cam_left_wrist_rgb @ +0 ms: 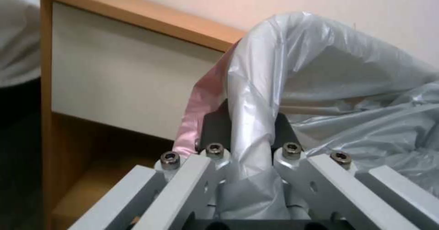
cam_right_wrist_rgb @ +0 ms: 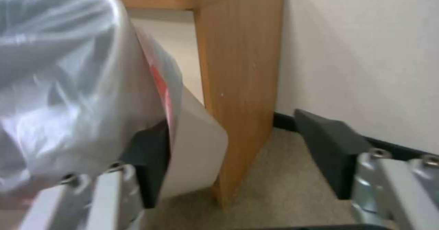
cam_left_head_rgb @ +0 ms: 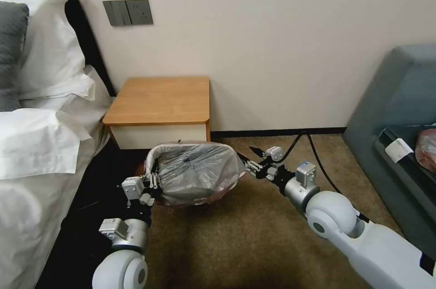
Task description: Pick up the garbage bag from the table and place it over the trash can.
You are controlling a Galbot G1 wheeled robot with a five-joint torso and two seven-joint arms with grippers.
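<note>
Head view: one garbage bag (cam_left_head_rgb: 195,173) drapes over one trash can (cam_right_wrist_rgb: 197,147), in front of one table (cam_left_head_rgb: 161,100). Left gripper (cam_left_head_rgb: 153,183) pinches the bag's edge; right gripper (cam_left_head_rgb: 249,158) stands wide at the bag's other side, one finger behind the plastic.

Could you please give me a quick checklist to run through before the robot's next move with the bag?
1. Left gripper clamps the garbage bag: ok.
2. Right gripper is open, one finger against the bag, nothing clamped: not ok if it should hold.
3. Bag drapes over the trash can mouth: ok.
4. Bag rim seated all round: cannot tell.
5. Table top is free of the bag: ok.
</note>
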